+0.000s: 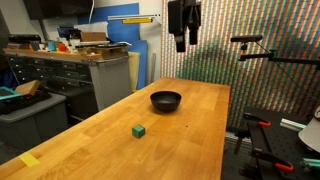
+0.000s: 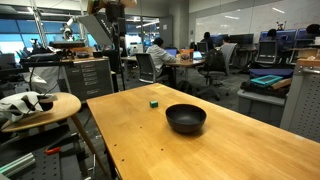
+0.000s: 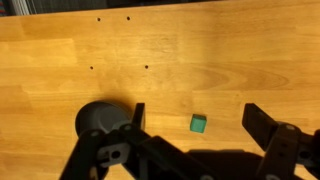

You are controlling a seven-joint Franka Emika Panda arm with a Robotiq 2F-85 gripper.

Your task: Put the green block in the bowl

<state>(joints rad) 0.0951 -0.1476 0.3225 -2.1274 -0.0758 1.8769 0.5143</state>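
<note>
The green block (image 1: 138,130) is a small cube on the wooden table (image 1: 190,140), nearer the front than the black bowl (image 1: 166,100). Both show in both exterior views: block (image 2: 153,101), bowl (image 2: 186,118). My gripper (image 1: 184,42) hangs high above the table, well above both objects; it also shows at the top of an exterior view (image 2: 118,42). In the wrist view the gripper (image 3: 195,118) is open and empty, with the block (image 3: 199,123) far below between its fingers and the bowl (image 3: 100,117) to the left.
A flat yellow piece (image 1: 29,159) lies at the table's front corner. A round side table (image 2: 40,108) with a white object stands beside the table. Cabinets (image 1: 70,75) and a tripod arm (image 1: 262,50) stand around it.
</note>
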